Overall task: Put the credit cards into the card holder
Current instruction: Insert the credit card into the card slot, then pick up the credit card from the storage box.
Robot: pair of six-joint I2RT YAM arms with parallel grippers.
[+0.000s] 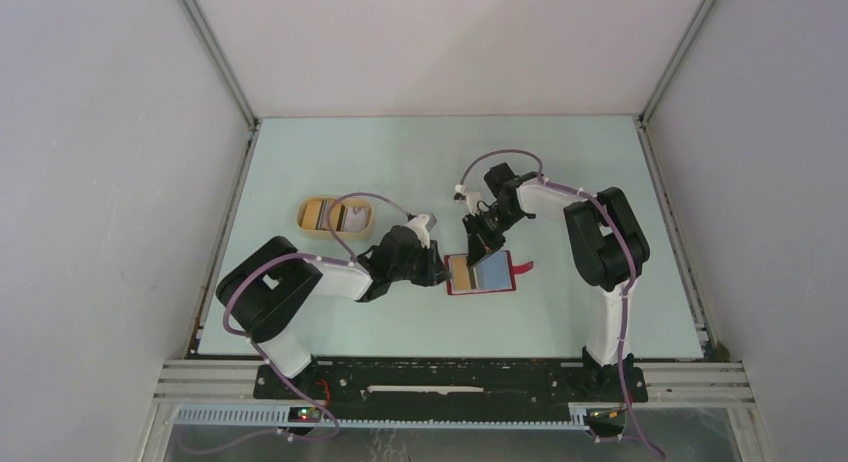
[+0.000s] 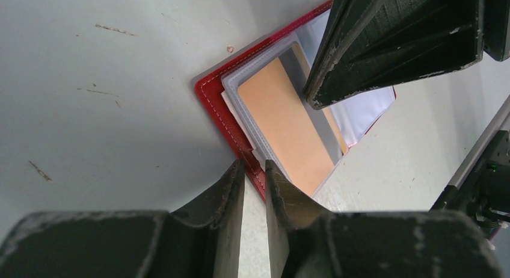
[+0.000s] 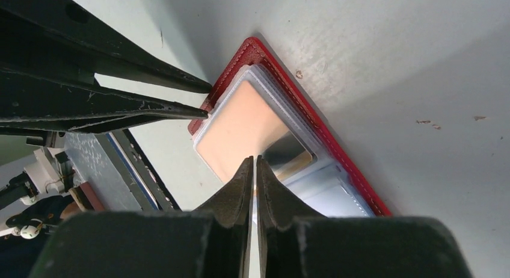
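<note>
Right gripper (image 3: pixel 253 163): jaws pressed nearly together, only a hairline slit between them. The tip rests on the open card holder (image 2: pixel 210 100), at the inner long side of the golden card (image 3: pixel 237 124). I cannot tell whether it pinches the card or only presses on it.

Card position: flat in the clear sleeve of the holder's left half. From the right tip it spreads away toward the left gripper (image 2: pixel 255 166). Its long axis runs crosswise to that line, parallel to the holder's left red edge. A grey band shows beside the tip; bare sleeve or part of the card, unclear.

Left gripper: fingers close together, the holder's near-left corner running into the narrow gap. It appears to be nipping that red edge.

Judgement: any further seating goes across the card's short side, from the right tip toward the left gripper, which braces the holder against sliding. The right arm is nearer the card and better placed for it.

Pose: the right arm reaches in from the far right, wrist pitched steeply down. The left arm lies low and stretched, fingers slanting down to the table (image 1: pixel 400 162).

Beyond the left arm's elbow, well apart from both grippers, a tan tray (image 1: pixel 303 214) holds more cards (image 1: pixel 335 216).
</note>
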